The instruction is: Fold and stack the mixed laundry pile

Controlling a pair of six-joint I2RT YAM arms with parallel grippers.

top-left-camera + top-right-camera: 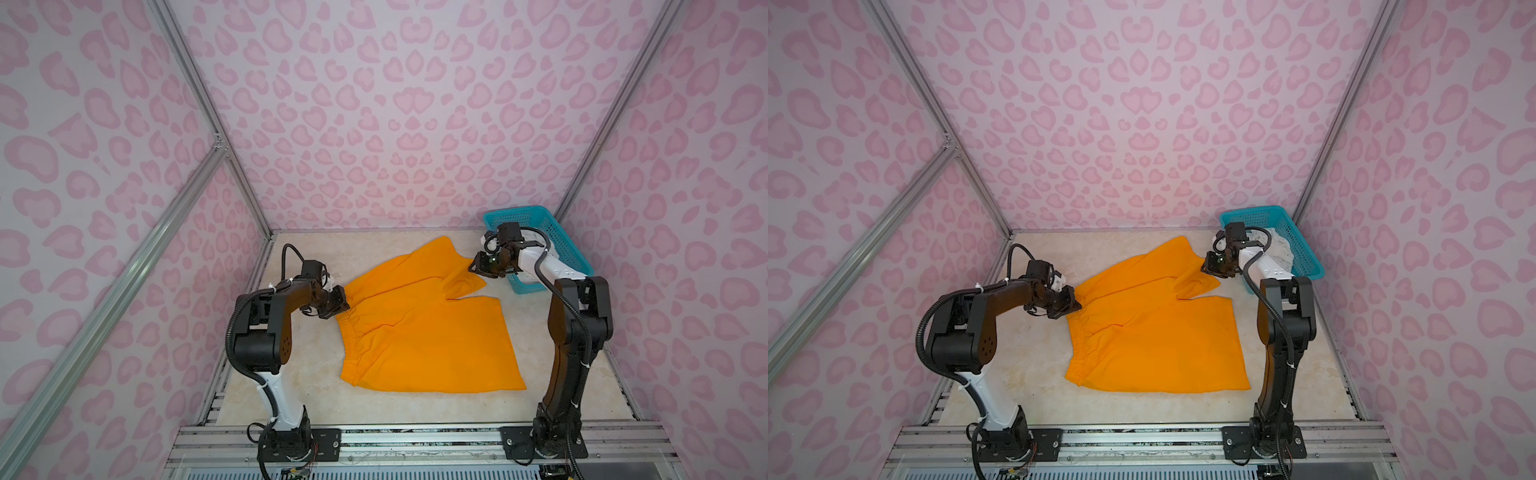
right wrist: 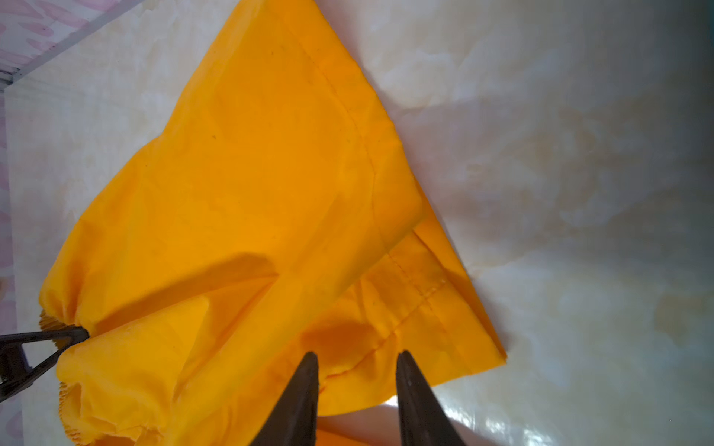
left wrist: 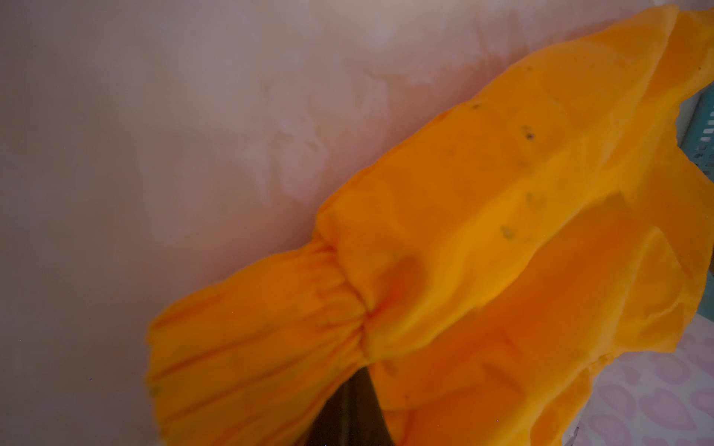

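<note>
Each arm is built of black links with one white segment: on the left arm (image 1: 266,316) near the base, on the right arm (image 1: 561,320) near the wrist. Black ribbed hoses (image 1: 227,332) are fastened along both by white cable ties (image 1: 272,286). Black base plates (image 1: 324,436) are fixed with bright screws (image 1: 335,444). The right gripper (image 2: 356,352) is fitted with black tapered fingers (image 2: 301,401).

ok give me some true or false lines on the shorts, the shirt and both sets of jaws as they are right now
1. The orange shorts lie spread on the table. True.
2. The left jaws are open, clear of the cloth. False: they are shut on the shorts' waistband.
3. The right jaws stand apart at one leg of the shorts. True.
4. The white T-shirt lies folded on the table. False: it sits bunched in the teal basket.
</note>
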